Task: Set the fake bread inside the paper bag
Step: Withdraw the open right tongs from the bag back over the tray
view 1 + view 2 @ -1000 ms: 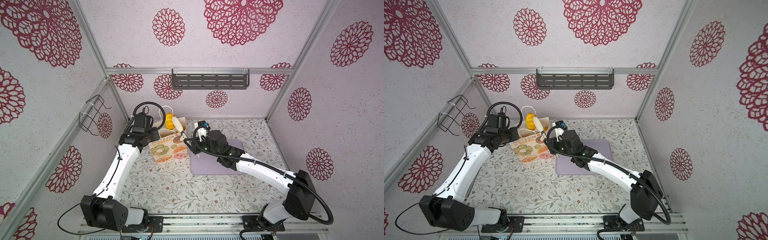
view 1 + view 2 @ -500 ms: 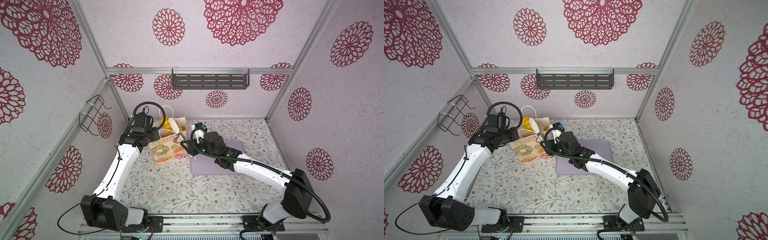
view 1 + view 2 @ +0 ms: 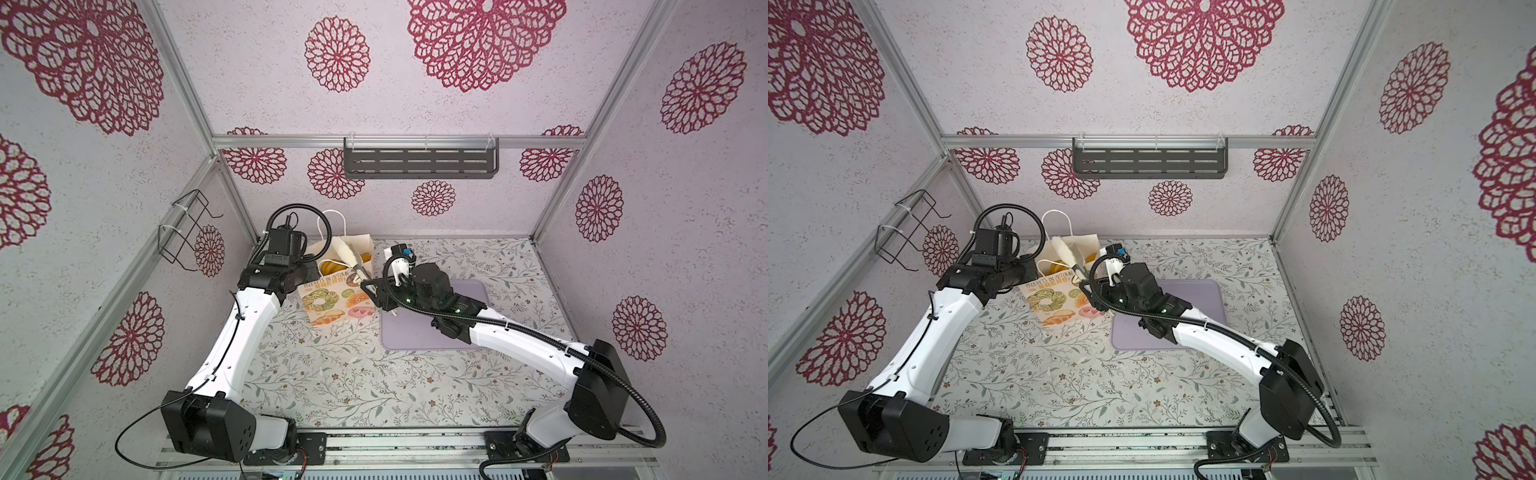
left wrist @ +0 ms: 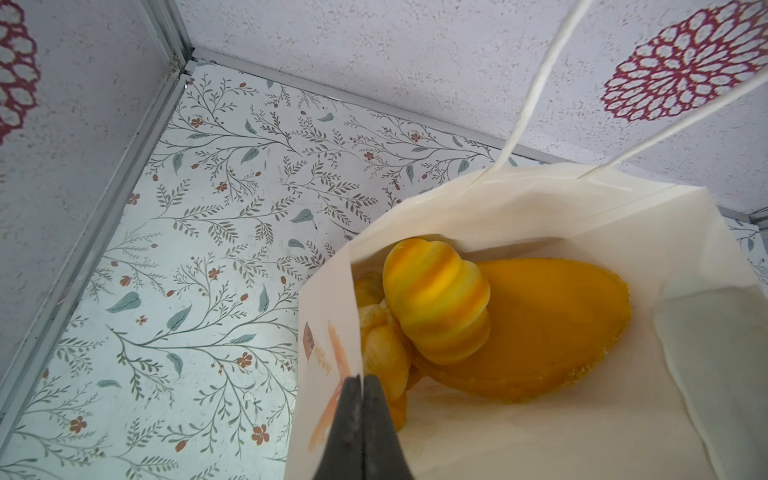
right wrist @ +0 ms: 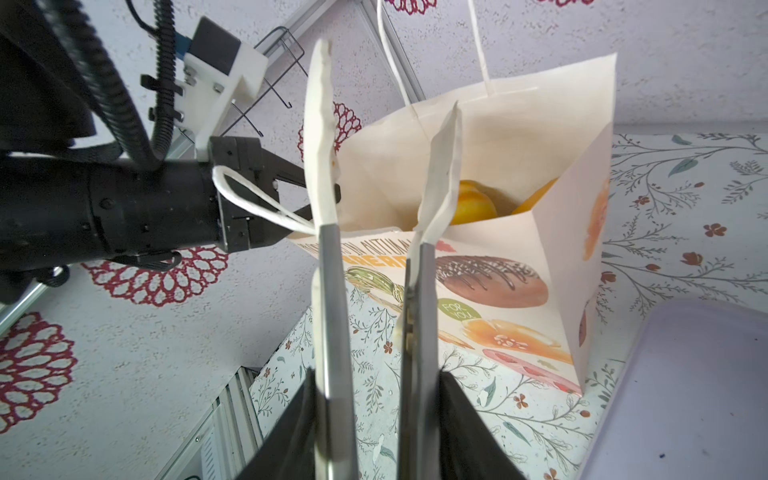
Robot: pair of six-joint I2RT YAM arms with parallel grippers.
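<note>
The paper bag (image 3: 332, 299) (image 3: 1054, 299) stands open at the back left of the floral table. My left gripper (image 4: 361, 380) (image 3: 312, 272) is shut on the rim of the bag's side wall (image 4: 540, 208). Inside lie pieces of fake bread: a striped yellow-orange bun (image 4: 436, 303), a flat orange loaf (image 4: 552, 328) and a golden bun (image 4: 382, 353). In both top views they show as a yellow patch of fake bread (image 3: 330, 266) (image 3: 1050, 266). My right gripper (image 5: 388, 83) (image 3: 351, 253) (image 3: 1069, 251) hangs over the bag's mouth, holding long white-tipped tongs open, with nothing between their tips.
A flat lilac tray (image 3: 415, 336) (image 3: 1142, 336) (image 5: 685, 395) lies right of the bag, under my right arm. A wire rack (image 3: 187, 232) hangs on the left wall. A dark slotted shelf (image 3: 419, 162) is fixed to the back wall.
My right gripper has opened over the bag. The yellow bun that was at the bag's mouth now sits lower, inside the bag. The left gripper has kept its hold on the rim.
</note>
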